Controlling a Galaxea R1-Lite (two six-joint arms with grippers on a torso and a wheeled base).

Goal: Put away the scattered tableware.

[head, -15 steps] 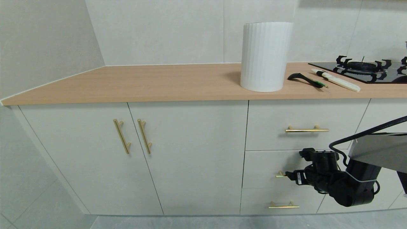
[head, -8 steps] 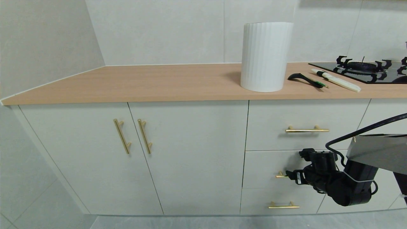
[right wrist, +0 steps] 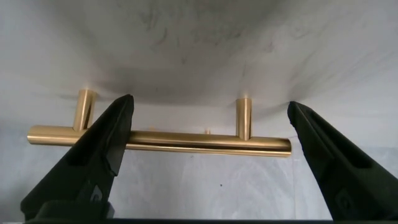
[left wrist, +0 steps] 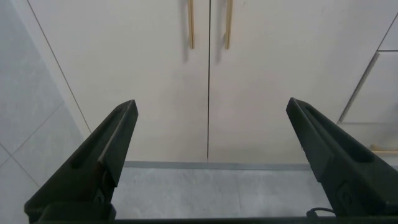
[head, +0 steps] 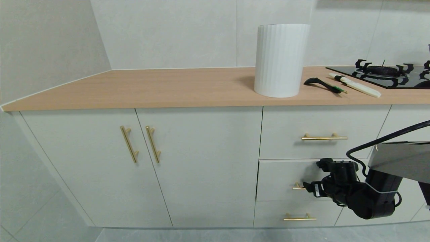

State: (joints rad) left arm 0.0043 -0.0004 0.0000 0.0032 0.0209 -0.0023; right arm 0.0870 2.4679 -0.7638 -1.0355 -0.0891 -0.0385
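1. tableware lies flat at the right part of the long wood-topped counter (head: 168, 88): a black curved ladle with a green handle end (head: 323, 84) and, just beside it, a long cream-white utensil with a dark band (head: 356, 88). both lie near the counter's front edge.
2. a tall white ribbed cylinder (head: 280, 60) stands upright just to the left of the ladle and apart from it. a black gas hob with pan supports (head: 383, 74) sits behind the utensils, and the cream utensil's far end lies near the hob's corner.
3. the right claw (head: 306, 185) hangs low in front of the drawer stack below the utensils, at the gold bar handle (right wrist: 158, 142) of the pale middle drawer (head: 278, 178). its fingers are spread wide and the bar runs across the gap between them. i cannot tell whether they touch it.
4. the top drawer's gold bar (head: 324, 137) is above the claw and the bottom drawer's short gold bar (head: 299, 217) is below it, both apart from it.
5. the left claw (left wrist: 211, 104) is spread and holds nothing. it faces the pair of pale cabinet doors (left wrist: 208, 81) with two upright gold handles (left wrist: 209, 25), above the grey tiled floor (left wrist: 205, 186).
6. from the cylinder the counter runs leftward to the tiled corner wall (head: 50, 43).
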